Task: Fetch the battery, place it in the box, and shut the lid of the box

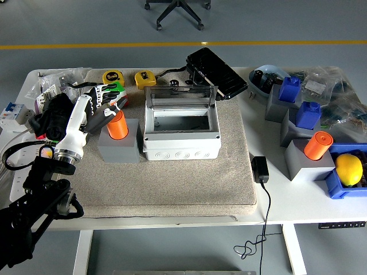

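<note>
An orange cylindrical battery point(118, 125) stands upright in a grey holder block point(119, 146) on the beige mat, left of the box. The white box point(181, 136) sits mid-mat with its clear lid point(180, 97) standing open at the back; its inside looks empty. My left hand point(103, 110) reaches in from the left and is right up against the battery's upper left side. Whether it grips the battery is not clear. The right arm is out of view.
Two yellow tape measures point(113, 77) point(144, 78) and a black device point(215, 71) lie behind the box. At the right are a second orange battery point(318, 145) in a grey block, blue-topped blocks point(308, 114), a lemon point(348, 169) in a blue bin, and a black adapter point(260, 169) with its cable.
</note>
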